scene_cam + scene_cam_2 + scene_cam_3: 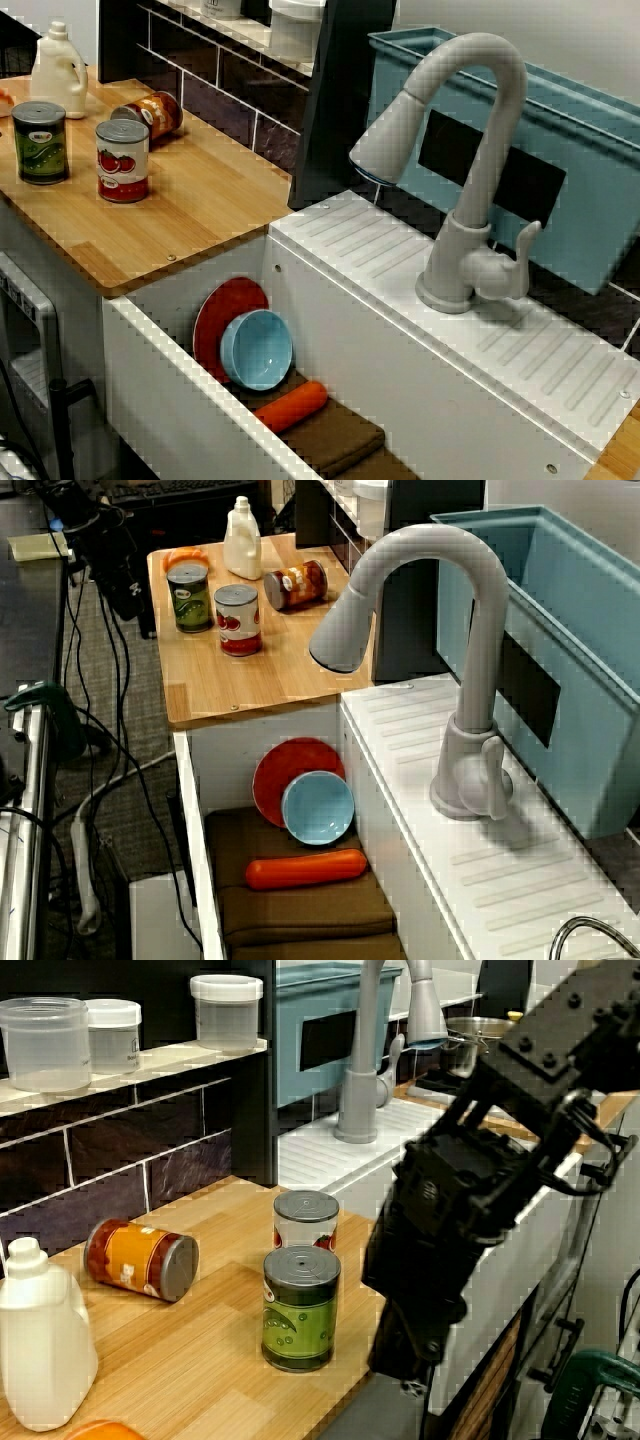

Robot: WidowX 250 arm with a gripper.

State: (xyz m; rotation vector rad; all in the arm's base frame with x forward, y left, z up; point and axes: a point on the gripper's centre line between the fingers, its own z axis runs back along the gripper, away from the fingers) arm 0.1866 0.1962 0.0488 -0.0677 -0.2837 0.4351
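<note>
In the view from the counter's end, my black arm reaches down from the upper right, and the gripper hangs just off the wooden counter's side edge. Its fingers are not distinguishable, so I cannot tell whether it is open or shut. Nearest to it stands a green-labelled can, with a red tomato can just behind. Further left, an orange can lies on its side and a white bottle stands upright. The gripper touches none of them.
The white sink holds a red plate, a blue bowl leaning on it, an orange carrot and a brown cloth. A grey faucet arches over it. A teal bin stands behind. Clear jars line the shelf.
</note>
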